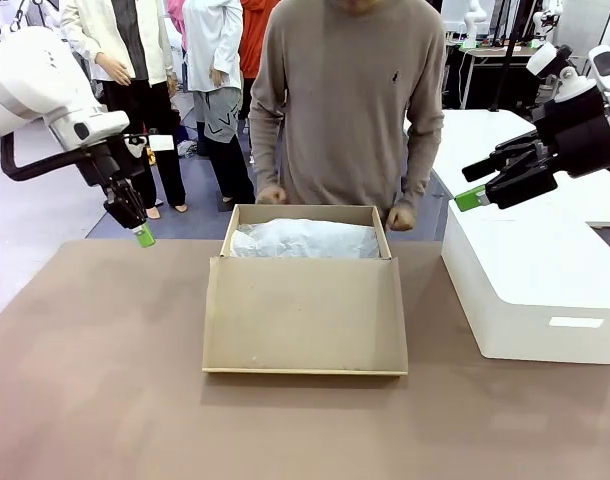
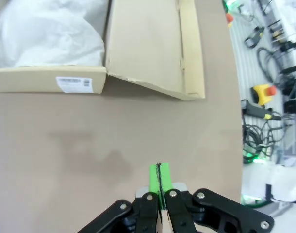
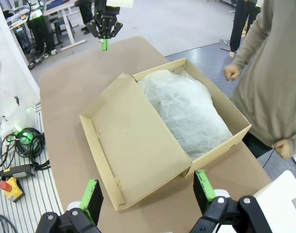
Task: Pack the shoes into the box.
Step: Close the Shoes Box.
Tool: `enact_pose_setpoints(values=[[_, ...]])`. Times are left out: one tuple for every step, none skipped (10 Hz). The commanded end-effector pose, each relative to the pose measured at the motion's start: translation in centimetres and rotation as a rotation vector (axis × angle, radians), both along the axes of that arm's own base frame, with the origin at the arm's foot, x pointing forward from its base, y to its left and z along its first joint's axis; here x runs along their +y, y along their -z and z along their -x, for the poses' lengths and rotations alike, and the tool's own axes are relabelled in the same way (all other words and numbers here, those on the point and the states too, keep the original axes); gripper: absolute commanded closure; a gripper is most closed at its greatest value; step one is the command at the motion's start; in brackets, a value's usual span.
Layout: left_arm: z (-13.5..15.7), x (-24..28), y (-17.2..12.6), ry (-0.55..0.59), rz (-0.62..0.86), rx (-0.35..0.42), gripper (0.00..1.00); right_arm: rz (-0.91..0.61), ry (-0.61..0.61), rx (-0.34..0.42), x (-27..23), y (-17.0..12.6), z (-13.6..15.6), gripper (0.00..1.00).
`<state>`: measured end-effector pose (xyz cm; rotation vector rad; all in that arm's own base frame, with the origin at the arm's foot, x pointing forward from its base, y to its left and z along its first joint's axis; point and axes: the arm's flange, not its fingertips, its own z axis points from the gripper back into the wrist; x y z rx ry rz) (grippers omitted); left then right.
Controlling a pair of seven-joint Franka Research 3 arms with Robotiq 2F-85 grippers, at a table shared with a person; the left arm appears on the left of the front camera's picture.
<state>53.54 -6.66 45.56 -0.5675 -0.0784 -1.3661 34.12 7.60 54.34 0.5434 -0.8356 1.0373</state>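
Cardboard box is sitting open, flap lid lying out front, tissue inside maybe hiding the shoes. Flap's looking light and bendy, so I'm thinking pinch its free edge. Left gripper is hanging shut and empty left of the box, right gripper is gaping to its right.

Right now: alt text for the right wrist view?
An open tan cardboard box sits on a brown table, flap lid folded toward the camera, white tissue paper inside. The right tool hangs open in the foreground; a person in a taupe sweater stands behind the box.
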Motion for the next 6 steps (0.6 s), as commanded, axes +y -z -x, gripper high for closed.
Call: enact_pose_setpoints(values=[[-0.2, 0.0, 1.3, -0.018, 0.057, 0.049, 1.0, -0.018, -0.021, -0.031, 0.1, 0.2, -0.3, 0.0], [-0.2, 0.2, 2.1, -0.038, 0.056, 0.066, 1.0, -0.018, -0.021, -0.031, 0.1, 0.2, -0.3, 0.0], [-0.2, 0.4, 2.4, -0.095, 0.042, 0.08, 1.0, -0.018, -0.021, -0.031, 0.1, 0.2, -0.3, 0.0], [-0.3, 0.3, 1.5, -0.113, 0.013, 0.077, 1.0, -0.018, -0.021, -0.031, 0.1, 0.2, -0.3, 0.0], [-0.4, 0.3, 2.7, -0.039, 0.029, 0.066, 1.0, -0.018, -0.021, -0.031, 0.1, 0.2, -0.3, 0.0], [-0.4, 0.3, 2.7, -0.039, 0.029, 0.066, 1.0, -0.018, -0.021, -0.031, 0.1, 0.2, -0.3, 0.0]])
